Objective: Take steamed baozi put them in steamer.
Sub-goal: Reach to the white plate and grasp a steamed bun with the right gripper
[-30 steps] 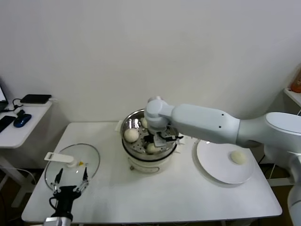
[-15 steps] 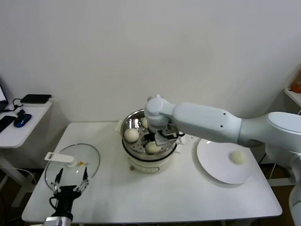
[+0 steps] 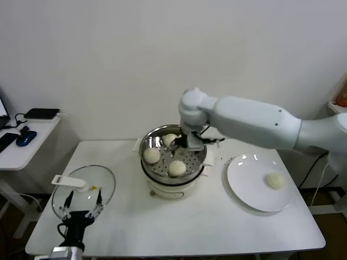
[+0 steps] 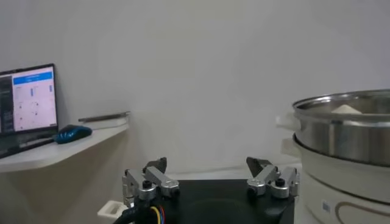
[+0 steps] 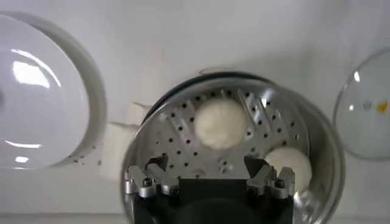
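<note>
Three of four steamed baozi sit in the steamer (image 3: 172,157): one (image 3: 151,155) at the robot's left, one (image 3: 177,168) at the near side, one (image 3: 170,139) toward the back, all resting on the perforated floor. The fourth baozi (image 3: 275,181) lies alone on the white plate (image 3: 246,187) to the steamer's right, well apart from the pot. Right gripper (image 3: 191,142) hovers over the pot's back-right rim, fingers spread w/ nothing between them; the right wrist view shows two buns (image 5: 219,123) on the floor under its open jaws. Left gripper (image 3: 81,208) waits raised at the table's front-left, over the near edge of the glass lid (image 3: 84,190), fingers parted and empty. By the look of it the job is approx. three-quarters done; one bun left to fetch from the plate & set into the free spot at the pot's right.
</note>
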You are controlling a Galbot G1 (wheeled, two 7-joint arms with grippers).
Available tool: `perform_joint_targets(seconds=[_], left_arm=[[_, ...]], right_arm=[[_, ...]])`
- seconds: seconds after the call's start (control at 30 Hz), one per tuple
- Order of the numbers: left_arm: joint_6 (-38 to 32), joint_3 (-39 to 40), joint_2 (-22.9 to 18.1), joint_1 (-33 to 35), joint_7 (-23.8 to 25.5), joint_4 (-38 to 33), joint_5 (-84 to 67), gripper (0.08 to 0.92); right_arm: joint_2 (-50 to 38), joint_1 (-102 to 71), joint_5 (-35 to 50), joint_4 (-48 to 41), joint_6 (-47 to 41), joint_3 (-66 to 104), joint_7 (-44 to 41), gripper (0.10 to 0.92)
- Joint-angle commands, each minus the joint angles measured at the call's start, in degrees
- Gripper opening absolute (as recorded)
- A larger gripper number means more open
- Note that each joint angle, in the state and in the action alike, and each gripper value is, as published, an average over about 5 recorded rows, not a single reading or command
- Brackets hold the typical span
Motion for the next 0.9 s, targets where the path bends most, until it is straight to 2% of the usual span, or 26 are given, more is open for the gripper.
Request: perform_joint_targets(seconds=[0.03,0.2,0.3,0.4,0.6,0.9], left_arm=[[0.5,0.4,0.7,-0.5,-0.2,-0.3,-0.2,0.823],[0.6,1.2,0.7,-0.7,-0.2,-0.2,-0.3,0.823],[0.5,1.6,0.6,-0.9,-0.1,0.0,-0.2,0.823],[0.5,1.6,0.7,-1.0,-0.1,0.0,-0.2,0.823],[0.6,1.3,1.0,-0.9,0.0,-0.4,-0.4,0.823],[0.5,1.5,0.4,-0.7,0.0,0.0,0.2,0.823]], right_arm=[[-11.0,14.0,30.9,-5.4,-20.6,-14.3,2.7,0.823],[-18.6,15.6,42.7,-3.7,-30.2,-19.8,6.0,0.823],[-23.1,14.6,46.4,-2.3,-35.8,-20.5,7.5,0.823],[-26.5,11.2,44.8,-4.0,-37.2,-18.7,8.5,0.823],[-31.4,0.8,36.4,-9.3,-38.3,-11.7,8.8,0.823],[-33.5,-16.2,27.9,-15.6,-38.8,2.9,8.9,0.823]])
